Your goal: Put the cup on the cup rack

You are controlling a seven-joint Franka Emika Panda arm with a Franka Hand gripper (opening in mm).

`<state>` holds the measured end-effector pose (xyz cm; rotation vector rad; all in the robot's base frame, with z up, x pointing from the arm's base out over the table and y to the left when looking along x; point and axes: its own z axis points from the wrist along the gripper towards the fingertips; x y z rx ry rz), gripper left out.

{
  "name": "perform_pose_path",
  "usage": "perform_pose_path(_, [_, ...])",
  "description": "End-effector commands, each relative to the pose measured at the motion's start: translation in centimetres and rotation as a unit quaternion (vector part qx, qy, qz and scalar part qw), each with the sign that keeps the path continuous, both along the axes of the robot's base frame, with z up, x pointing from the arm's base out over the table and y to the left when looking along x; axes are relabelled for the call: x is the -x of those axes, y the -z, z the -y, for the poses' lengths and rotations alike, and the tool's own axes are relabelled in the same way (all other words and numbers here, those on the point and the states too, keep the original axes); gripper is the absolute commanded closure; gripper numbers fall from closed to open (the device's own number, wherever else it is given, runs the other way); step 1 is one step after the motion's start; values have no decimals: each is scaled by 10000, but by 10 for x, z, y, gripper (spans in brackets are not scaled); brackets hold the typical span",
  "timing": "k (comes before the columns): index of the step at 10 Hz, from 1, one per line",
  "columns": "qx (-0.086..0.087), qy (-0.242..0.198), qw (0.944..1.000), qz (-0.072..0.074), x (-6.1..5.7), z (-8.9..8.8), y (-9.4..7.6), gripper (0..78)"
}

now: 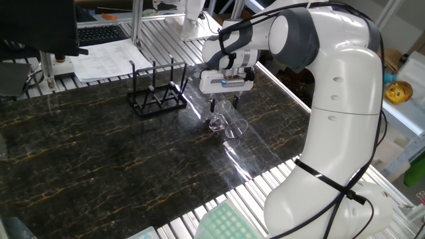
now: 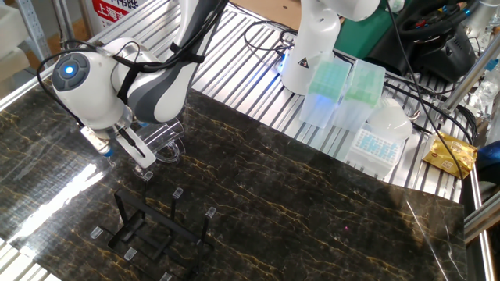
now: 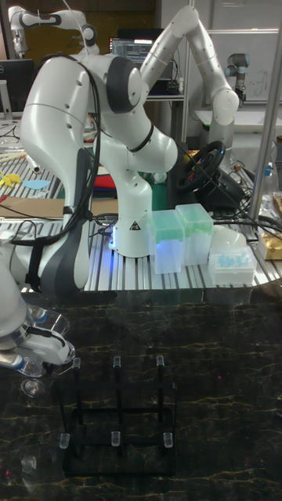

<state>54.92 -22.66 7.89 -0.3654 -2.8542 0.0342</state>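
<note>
White arm (image 1: 339, 99) arches over the dark marble table (image 1: 80, 153), wrist bent down. Cup rack (image 1: 157, 93) upright, near the gripper, empty pegs. Gripper (image 1: 224, 103) points down, fingers wide open around cup (image 1: 227, 121), which lies on its side.

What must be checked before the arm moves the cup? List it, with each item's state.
1. Gripper over the cup: ok, directly above it.
2. Fingers around the glass: cannot tell, clear glass hides contact.
3. Cup position: not ok, lying on its side.
4. Cup rack upright with pegs free: ok.
5. Path from cup to rack: ok, nothing between them.
6. Cup off the table: cannot tell; it looks resting.
</note>
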Motion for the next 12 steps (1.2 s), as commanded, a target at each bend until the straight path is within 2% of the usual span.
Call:
perform_pose_path(1, [-16,-55,10000,11,-1,1,-1,1])
perform_pose_path(3, [-26,-55,10000,24,-1,1,-1,1])
perform_pose_path(4, [-25,-53,10000,24,-1,1,-1,764])
perform_pose_path(12, [-25,-53,10000,24,-1,1,-1,764])
